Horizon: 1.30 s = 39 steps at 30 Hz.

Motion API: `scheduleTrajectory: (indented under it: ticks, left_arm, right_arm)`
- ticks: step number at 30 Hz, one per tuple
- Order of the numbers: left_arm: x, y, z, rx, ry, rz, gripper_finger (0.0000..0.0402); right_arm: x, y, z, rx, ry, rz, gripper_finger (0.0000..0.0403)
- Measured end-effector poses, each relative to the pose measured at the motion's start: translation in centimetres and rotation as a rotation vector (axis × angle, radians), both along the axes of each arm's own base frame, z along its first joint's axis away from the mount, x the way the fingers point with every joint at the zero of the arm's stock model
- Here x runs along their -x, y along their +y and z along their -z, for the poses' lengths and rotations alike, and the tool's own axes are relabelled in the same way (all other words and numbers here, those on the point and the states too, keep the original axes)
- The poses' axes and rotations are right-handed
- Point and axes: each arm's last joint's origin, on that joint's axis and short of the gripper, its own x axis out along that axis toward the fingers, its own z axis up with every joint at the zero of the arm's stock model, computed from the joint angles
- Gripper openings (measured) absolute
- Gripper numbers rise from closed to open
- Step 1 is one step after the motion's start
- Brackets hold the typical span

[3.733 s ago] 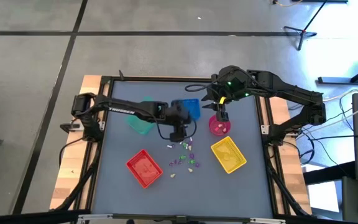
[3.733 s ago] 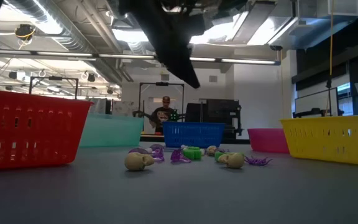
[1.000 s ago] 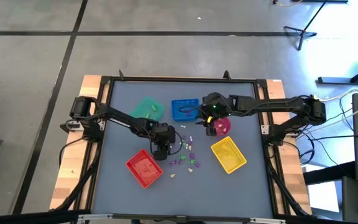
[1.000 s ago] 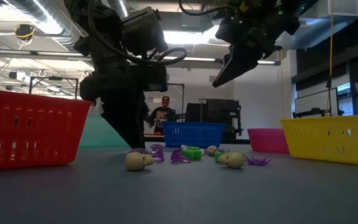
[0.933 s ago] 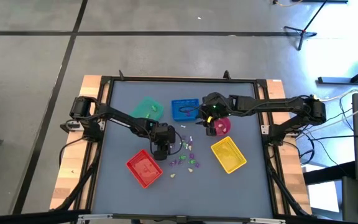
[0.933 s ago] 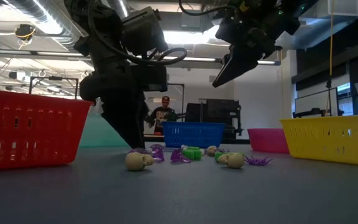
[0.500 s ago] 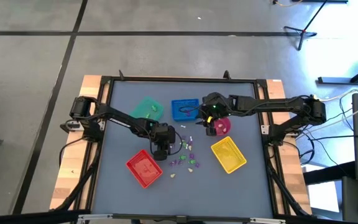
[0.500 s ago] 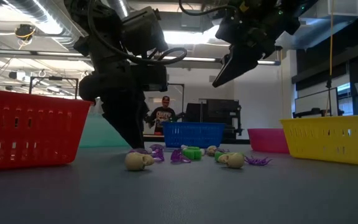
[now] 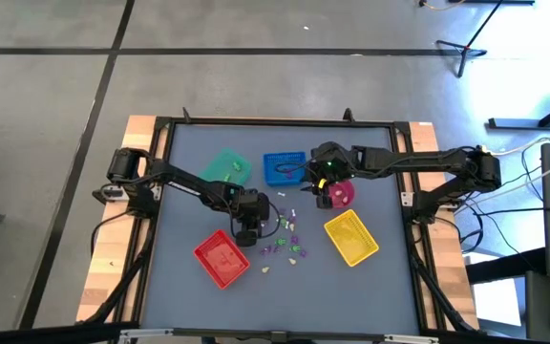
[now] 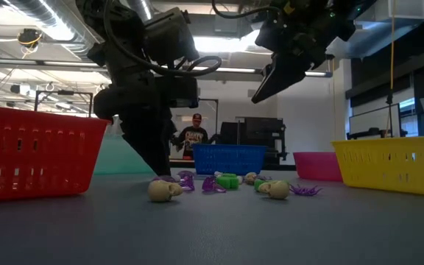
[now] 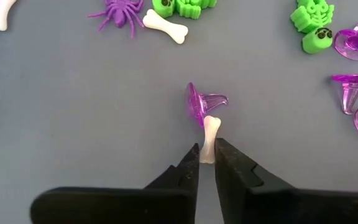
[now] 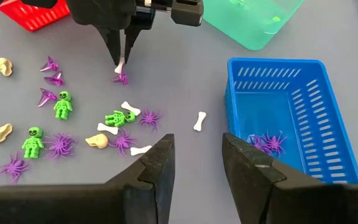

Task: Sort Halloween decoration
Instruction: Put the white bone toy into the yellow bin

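1. On the far left of the table I see the red tray [image 9: 222, 259] near the front edge, and behind it the green tray [image 9: 225, 170] toward the back.
2. My left gripper [image 11: 206, 160] is down at the table just right of the red tray, at the left edge of the scattered Halloween decoration [image 9: 285, 241]. Its jaws are pinched on the near end of a small white bone [image 11: 209, 138], which lies on the mat.
3. The far end of that bone touches a purple witch hat [image 11: 201, 103] lying on its side.
4. The rest of the trinkets are spread over the mat in the middle of the table, between the red tray and the yellow tray [image 9: 351, 237]: purple spiders, green skeletons, more white bones, pale skulls and purple hats, all loose and unsorted.
5. The blue tray [image 12: 291, 112] stands at the back centre, with purple spiders lying in one corner.
6. My right gripper [image 12: 197, 158] hangs above the table between the blue tray and the pink bowl [image 9: 340, 194], jaws apart and holding nothing.
7. The yellow tray sits on the right, nearer the front than the pink bowl.
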Motion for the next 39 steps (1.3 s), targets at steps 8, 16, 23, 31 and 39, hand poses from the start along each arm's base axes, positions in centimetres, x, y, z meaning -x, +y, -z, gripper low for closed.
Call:
scheduleTrajectory:
  ticks: [8,16,23,31,39]
  left_arm:
    - [0.0,0.0,0.0,0.0,0.0,0.0,0.0017]
    - [0.0,0.0,0.0,0.0,0.0,0.0,0.0016]
    - [-0.4,-0.1,-0.5,0.014,-0.011,0.007,0.0016]
    - [-1.5,-0.1,-1.9,0.018,-0.056,0.013,0.0016]
    - [-2.9,-0.1,-3.9,0.012,-0.119,0.008,0.0016]
  right_arm:
    - [0.0,0.0,0.0,0.0,0.0,0.0,0.0131]
    - [0.0,0.0,0.0,0.0,0.0,0.0,0.0131]
    - [0.0,0.0,0.0,0.0,0.0,0.0,0.0131]
    - [0.0,0.0,0.0,0.0,0.0,0.0,0.0131]
    - [0.0,0.0,0.0,-0.003,0.0,0.001,0.0131]
